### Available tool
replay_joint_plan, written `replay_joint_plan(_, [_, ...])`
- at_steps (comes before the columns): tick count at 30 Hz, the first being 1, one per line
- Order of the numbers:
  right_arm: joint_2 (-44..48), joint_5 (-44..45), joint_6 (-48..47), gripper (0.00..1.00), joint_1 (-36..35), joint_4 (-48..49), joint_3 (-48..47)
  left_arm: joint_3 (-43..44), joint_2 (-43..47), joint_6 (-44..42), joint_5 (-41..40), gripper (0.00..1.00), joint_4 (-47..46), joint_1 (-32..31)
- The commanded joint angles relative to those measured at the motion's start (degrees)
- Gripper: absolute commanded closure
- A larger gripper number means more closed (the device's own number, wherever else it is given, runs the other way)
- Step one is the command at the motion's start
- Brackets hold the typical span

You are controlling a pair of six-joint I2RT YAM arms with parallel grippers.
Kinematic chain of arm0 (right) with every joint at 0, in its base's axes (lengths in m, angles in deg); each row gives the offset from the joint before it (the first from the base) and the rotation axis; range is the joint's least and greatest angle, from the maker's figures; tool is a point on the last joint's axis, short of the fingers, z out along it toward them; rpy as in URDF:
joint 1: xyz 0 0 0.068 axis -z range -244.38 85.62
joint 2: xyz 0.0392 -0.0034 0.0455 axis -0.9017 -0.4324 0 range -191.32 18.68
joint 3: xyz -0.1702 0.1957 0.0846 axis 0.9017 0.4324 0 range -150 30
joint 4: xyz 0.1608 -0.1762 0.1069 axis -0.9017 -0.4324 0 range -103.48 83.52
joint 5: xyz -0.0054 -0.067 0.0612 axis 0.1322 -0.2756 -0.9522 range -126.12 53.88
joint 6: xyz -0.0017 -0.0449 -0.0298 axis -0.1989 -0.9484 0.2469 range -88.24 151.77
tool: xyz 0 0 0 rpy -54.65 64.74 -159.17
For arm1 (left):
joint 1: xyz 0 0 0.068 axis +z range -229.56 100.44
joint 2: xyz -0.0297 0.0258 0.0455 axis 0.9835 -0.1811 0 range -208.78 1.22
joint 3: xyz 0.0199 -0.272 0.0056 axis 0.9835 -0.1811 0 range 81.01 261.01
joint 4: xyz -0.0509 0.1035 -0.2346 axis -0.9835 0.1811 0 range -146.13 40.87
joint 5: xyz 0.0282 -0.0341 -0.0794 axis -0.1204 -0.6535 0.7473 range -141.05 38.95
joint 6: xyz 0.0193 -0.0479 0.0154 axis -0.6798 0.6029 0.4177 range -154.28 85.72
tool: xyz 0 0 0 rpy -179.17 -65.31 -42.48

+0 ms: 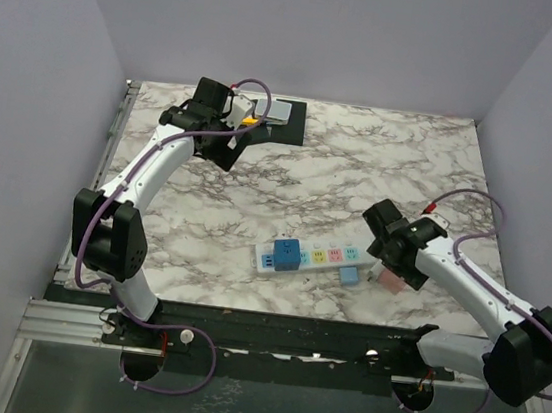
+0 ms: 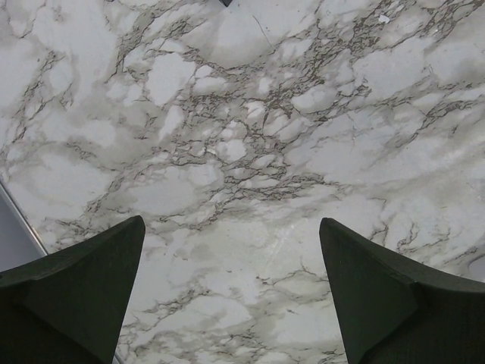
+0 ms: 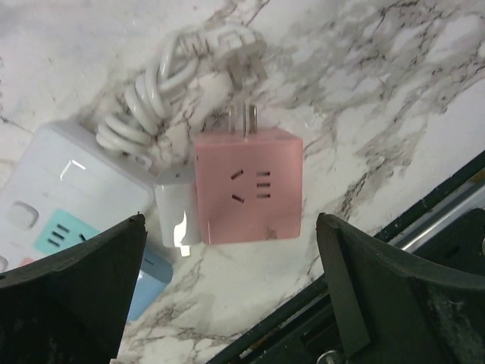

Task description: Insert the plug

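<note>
A pink cube plug (image 3: pixel 248 186) lies on the marble with its two prongs (image 3: pixel 242 121) pointing away from me. It rests against a small white block at the end of the white power strip (image 3: pixel 68 189), next to the strip's coiled white cable (image 3: pixel 163 83). My right gripper (image 3: pixel 231 303) is open, just above and short of the pink plug, holding nothing. In the top view the pink plug (image 1: pixel 389 280) lies at the right end of the strip (image 1: pixel 315 257), under my right gripper (image 1: pixel 387 261). My left gripper (image 1: pixel 227 150) is open and empty over bare marble (image 2: pixel 231 224) at the back left.
A dark blue cube (image 1: pixel 285 255) sits on the strip's left part. A light blue cube (image 1: pixel 350 275) lies against its front right. A grey object on a black mat (image 1: pixel 279 116) sits at the back. The table's black front rail (image 3: pixel 424 205) runs close to the pink plug.
</note>
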Motion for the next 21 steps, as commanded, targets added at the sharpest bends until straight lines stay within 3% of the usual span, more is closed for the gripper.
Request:
replay_joint_plan(1, [2.6, -0.7, -8.0, 0.00, 5.9, 6.7, 2.4, 1.1, -0.8, 0.6, 0.6, 0.01, 1.0, -0.6])
replay_joint_plan(12, [0.5, -5.3, -8.6, 0.19, 9.6, 13.9, 9.5, 2.2, -1.2, -0.1, -0.5, 0.01, 1.4, -0.6])
replay_joint_plan(16, [-0.7, -5.4, -8.1, 0.44, 9.6, 15.6, 9.7, 2.5, -1.1, -0.1, -0.6, 0.01, 1.8, -0.6])
replay_joint_plan(21, [-3.1, -7.8, -12.8, 0.68, 9.6, 19.3, 6.4, 3.2, -0.8, -1.0, -1.1, 0.01, 2.3, -0.6])
